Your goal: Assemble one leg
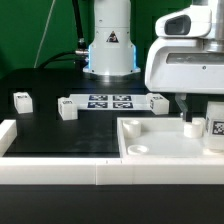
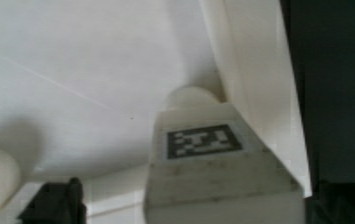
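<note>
A leg (image 2: 204, 140), a white block with a square tag, stands on the large white panel (image 2: 85, 80) close to its edge. My gripper (image 2: 195, 205) straddles it. One finger (image 2: 343, 200) is against the leg. The other finger (image 2: 53, 200) stands apart from it with panel showing in the gap, so the jaws are open. In the exterior view the gripper (image 1: 190, 115) hangs over the right part of the panel (image 1: 160, 140), just above the leg (image 1: 192, 126). A round white peg (image 1: 214, 128) sits right beside it.
Three more legs lie on the black table: one at the exterior view's left (image 1: 22, 99), one nearer the middle (image 1: 67, 109), one behind the panel (image 1: 158, 100). The marker board (image 1: 108, 101) lies at the back. A white frame (image 1: 60, 170) borders the front. The panel has a round corner hole (image 1: 137, 147).
</note>
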`<state>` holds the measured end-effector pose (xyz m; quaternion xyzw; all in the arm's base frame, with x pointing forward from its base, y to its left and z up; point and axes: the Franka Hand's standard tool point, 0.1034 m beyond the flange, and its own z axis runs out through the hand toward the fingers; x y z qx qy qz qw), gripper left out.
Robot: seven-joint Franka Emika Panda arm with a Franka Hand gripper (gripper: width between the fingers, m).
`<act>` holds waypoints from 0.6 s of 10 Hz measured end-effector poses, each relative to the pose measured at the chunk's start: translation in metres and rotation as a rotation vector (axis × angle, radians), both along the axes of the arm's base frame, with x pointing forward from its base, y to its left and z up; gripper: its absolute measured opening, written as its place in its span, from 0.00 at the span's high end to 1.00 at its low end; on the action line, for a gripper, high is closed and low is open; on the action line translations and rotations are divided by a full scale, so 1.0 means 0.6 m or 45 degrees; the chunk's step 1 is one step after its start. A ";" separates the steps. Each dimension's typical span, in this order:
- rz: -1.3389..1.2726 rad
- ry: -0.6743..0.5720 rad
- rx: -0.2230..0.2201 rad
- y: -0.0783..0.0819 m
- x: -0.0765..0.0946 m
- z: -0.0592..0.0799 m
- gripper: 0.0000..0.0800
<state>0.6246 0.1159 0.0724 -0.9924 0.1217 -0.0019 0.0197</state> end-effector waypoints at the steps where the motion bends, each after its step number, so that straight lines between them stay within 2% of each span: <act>1: 0.000 0.000 0.000 0.000 0.000 0.000 0.34; 2: 0.000 0.000 0.000 0.000 0.000 0.000 0.34; 3: 0.000 0.000 0.000 0.000 0.000 0.000 0.57; 4: 0.000 0.000 0.000 0.000 0.000 0.000 0.64; 6: -0.033 0.001 0.002 0.001 0.000 0.000 0.64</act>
